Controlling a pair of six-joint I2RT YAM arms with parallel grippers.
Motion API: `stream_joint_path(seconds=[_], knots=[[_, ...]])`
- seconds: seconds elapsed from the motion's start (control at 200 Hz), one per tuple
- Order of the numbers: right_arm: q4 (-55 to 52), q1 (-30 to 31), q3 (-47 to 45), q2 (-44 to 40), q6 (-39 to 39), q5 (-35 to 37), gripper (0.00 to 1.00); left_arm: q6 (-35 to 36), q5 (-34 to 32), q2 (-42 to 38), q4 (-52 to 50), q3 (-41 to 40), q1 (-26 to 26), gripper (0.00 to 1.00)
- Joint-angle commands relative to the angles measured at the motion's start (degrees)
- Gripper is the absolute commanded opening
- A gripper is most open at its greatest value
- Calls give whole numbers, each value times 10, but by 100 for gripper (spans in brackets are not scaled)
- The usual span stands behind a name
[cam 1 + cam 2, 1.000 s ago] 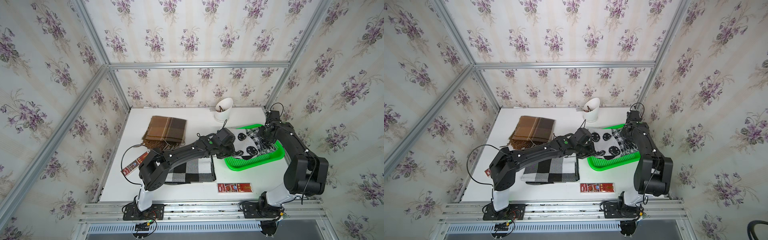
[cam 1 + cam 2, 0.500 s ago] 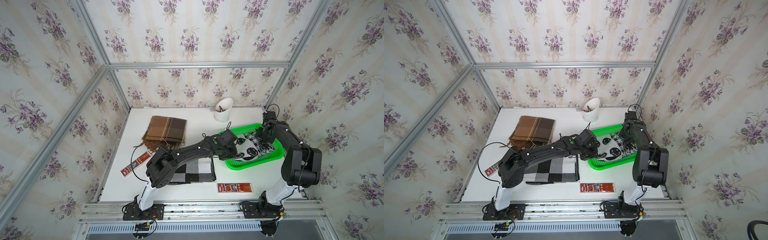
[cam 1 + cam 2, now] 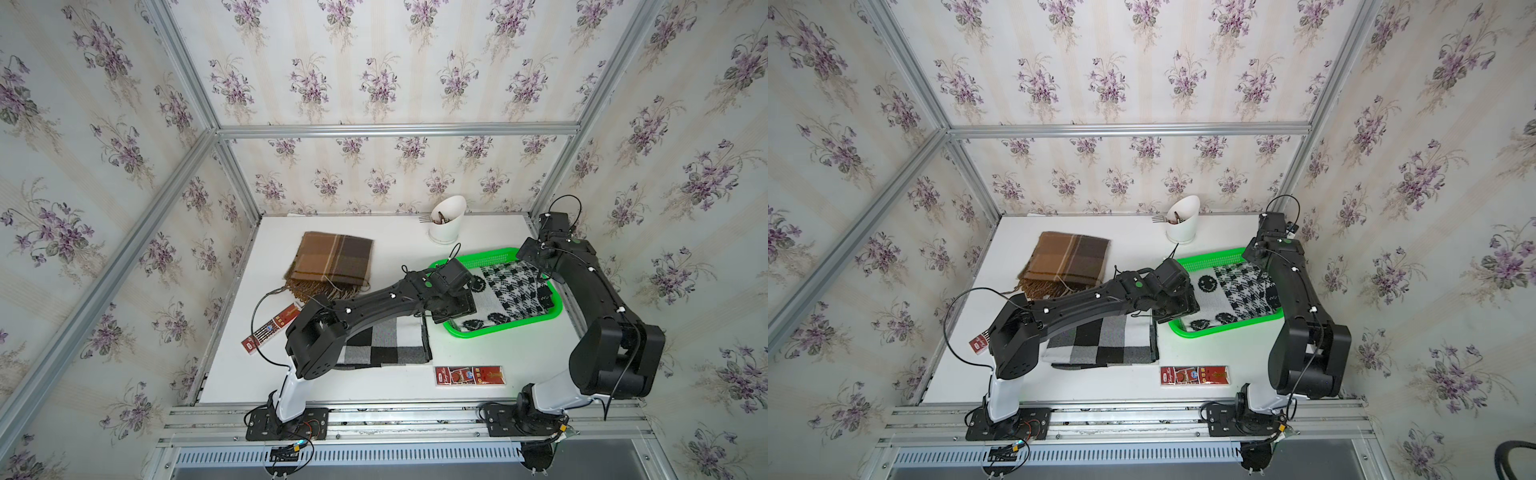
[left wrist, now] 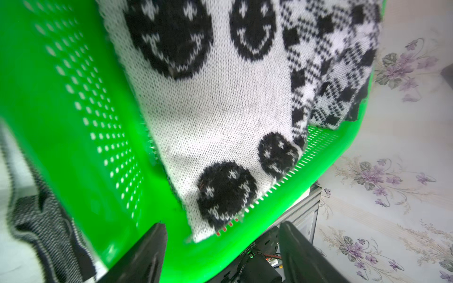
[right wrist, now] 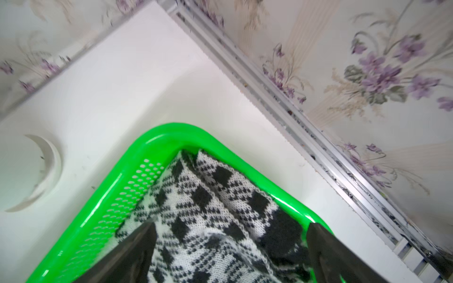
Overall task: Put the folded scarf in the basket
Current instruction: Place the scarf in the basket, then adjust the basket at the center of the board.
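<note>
The folded scarf (image 3: 505, 293), a black-and-white knit with smiley faces and a houndstooth panel, lies flat inside the green basket (image 3: 498, 330) in both top views. My left gripper (image 4: 221, 227) is open over the basket's near-left corner, its fingers straddling the green rim with nothing between them. The scarf (image 4: 215, 110) lies just beyond them in the basket (image 4: 61, 110). My right gripper (image 5: 231, 226) is open above the far-right corner of the basket (image 5: 171, 132). Its fingers stand wide apart over the scarf (image 5: 208, 201) without pinching it.
A brown plaid scarf (image 3: 332, 262) lies at the back left. A grey, black and white checked scarf (image 3: 386, 345) lies under my left arm. A white utensil cup (image 3: 446, 222) stands behind the basket. Red packets (image 3: 469, 375) lie at the front and left.
Both grippers carried the scarf down into the basket while shut on it, then opened. The scarf now rests spread in the basket, free of both.
</note>
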Motion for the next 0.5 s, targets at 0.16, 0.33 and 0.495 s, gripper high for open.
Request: stream_joint_path(seconds=[0.16,0.33,0.495], knots=[[30,0,-29,-52,12,-62,35,46,3,37,-18,76,11,65],[47,0,-66,-20,-5,-137,21,57,27,143,-45,216,13,60],[60,-7,-58,44,3,-154,18,51,40,224,-83,311,21,60]])
